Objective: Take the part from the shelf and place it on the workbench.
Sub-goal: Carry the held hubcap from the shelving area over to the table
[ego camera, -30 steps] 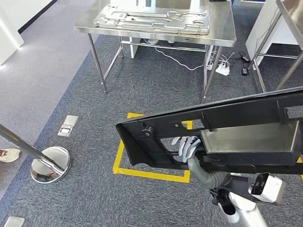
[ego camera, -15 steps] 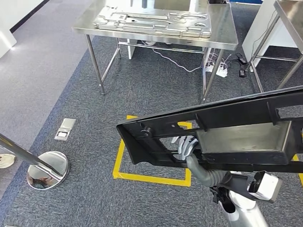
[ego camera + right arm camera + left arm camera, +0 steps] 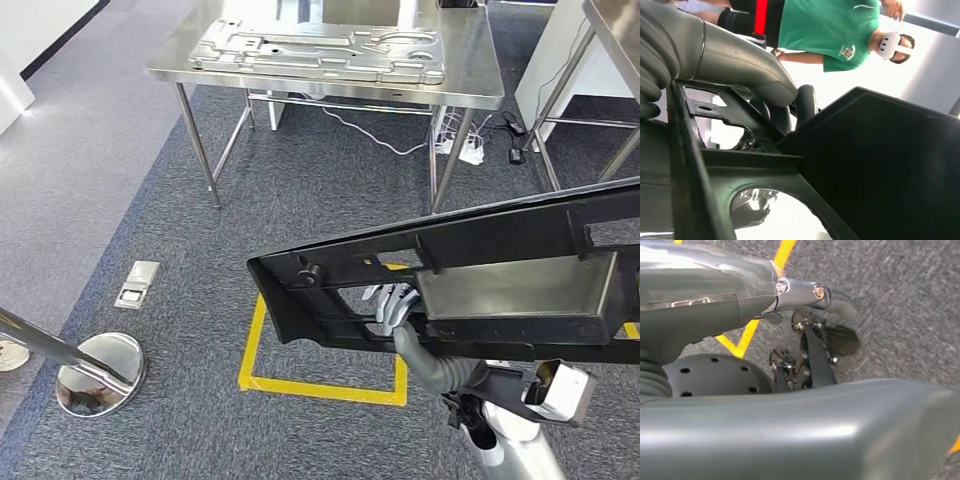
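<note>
Robot's right hand (image 3: 394, 308) grips a long black part (image 3: 468, 275) from below, its pale fingers wrapped through an opening in the frame, and carries it roughly level above the grey carpet (image 3: 317, 200). The part spans from the middle of the head view out past its right edge, with a shallow grey tray section set into it just beside the hand. In the right wrist view the thick grey thumb (image 3: 749, 70) lies over the part's black ribs, and a person in a green shirt (image 3: 828, 30) stands beyond it. A yellow taped square (image 3: 260, 345) marks the floor under the part's free end. Well ahead stands a steel bench (image 3: 468, 85) bearing a flat silver panel (image 3: 317, 50). The left hand (image 3: 810, 355) hangs over the carpet; whether it is open cannot be told. A chrome stanchion base (image 3: 98, 372) sits on the floor at left.
</note>
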### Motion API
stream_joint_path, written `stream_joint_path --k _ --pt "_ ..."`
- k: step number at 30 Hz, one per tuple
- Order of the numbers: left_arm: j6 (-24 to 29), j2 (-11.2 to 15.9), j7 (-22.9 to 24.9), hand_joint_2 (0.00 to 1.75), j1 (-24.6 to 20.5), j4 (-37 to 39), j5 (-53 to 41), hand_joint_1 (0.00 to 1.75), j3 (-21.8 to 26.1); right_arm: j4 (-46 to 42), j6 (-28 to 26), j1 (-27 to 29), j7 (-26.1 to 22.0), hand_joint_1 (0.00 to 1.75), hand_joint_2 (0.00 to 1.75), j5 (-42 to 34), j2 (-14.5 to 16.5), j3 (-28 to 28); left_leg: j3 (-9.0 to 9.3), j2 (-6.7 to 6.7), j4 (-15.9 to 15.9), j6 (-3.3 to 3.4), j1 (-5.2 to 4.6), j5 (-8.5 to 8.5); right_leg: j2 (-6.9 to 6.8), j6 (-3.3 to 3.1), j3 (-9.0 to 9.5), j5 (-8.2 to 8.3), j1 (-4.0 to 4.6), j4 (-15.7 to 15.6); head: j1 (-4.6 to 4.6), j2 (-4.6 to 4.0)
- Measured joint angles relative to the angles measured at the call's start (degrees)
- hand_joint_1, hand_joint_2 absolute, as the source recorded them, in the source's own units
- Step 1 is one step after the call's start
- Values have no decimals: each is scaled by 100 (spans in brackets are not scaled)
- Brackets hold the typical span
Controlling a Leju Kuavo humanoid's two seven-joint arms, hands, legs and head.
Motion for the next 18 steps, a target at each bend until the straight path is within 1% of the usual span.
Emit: stream_joint_path --k 1,2,4,5,6,7,9,10,11,12,13,14,15,16,18 --pt "0 1 4 175 -6 0 1 0 0 1 -1 -5 7 175 175 3 9 3 54 3 -122 39 -17 -4 2 32 16 -25 3 -6 -1 0" --pt "0 1 8 175 -10 0 1 0 0 2 -3 -10 18 175 175 7 17 7 75 4 -155 78 -35 -62 3 64 17 -37 7 -20 0 0" --pt "1 1 10 175 -12 0 2 0 0 0 -7 -19 35 175 175 11 28 16 116 6 -238 147 -29 -120 1 127 37 -70 -4 -45 1 1" --pt "1 1 8 175 -8 0 2 0 1 -3 -10 -26 40 175 175 13 31 21 151 11 -273 178 -17 -129 -1 152 33 -115 -5 7 2 1" --pt "2 2 7 175 -7 0 1 0 1 -5 -16 -35 41 175 175 14 33 26 194 16 -308 211 -2 -138 -1 170 -34 -204 -5 172 3 1" --pt "2 2 6 175 -9 0 1 0 1 -7 -24 -40 43 175 175 15 34 30 237 22 -333 244 7 -153 -1 179 -178 -332 -6 461 6 1" --pt "2 3 7 175 -14 0 -1 0 -1 -1 -42 -34 44 175 175 18 34 39 301 27 -343 285 0 -206 0 190 -653 -582 -2 1250 9 0" --pt "3 3 8 175 -10 0 -1 0 -1 4 -48 -24 45 175 175 20 34 44 339 27 -343 291 -5 -240 0 194 -859 -598 -2 1525 9 0" --pt "8 3 9 175 -4 0 -1 0 0 10 -54 -17 45 175 175 21 34 49 389 23 -342 286 -8 -279 -1 194 -976 -489 -1 1601 9 0" --pt "15 3 10 175 1 0 -1 0 0 15 -58 -15 46 175 175 23 34 55 453 19 -342 276 -9 -323 -1 190 -979 -258 -1 1437 10 0" --pt "24 3 10 175 5 0 -1 0 0 19 -63 -14 46 175 175 25 34 61 523 15 -342 260 -9 -375 -3 177 -894 44 -1 1087 10 0" --pt "32 3 11 175 6 0 -1 0 1 26 -69 -16 46 175 175 27 35 69 581 14 -342 239 -14 -424 -4 160 -792 275 4 755 7 0" --pt "37 3 12 175 2 0 -1 0 0 31 -75 -17 46 175 175 30 37 77 616 12 -337 214 -19 -464 -4 140 -695 418 15 464 8 1" --pt "39 4 12 175 -4 0 -1 0 0 36 -86 -19 47 175 175 36 39 85 624 13 -335 187 -24 -493 -1 115 -638 448 27 289 9 1" --pt "41 5 14 175 -15 0 -3 0 -1 39 -120 -19 45 175 175 51 46 93 618 16 -352 135 -27 -518 13 68 -605 360 47 186 17 1"
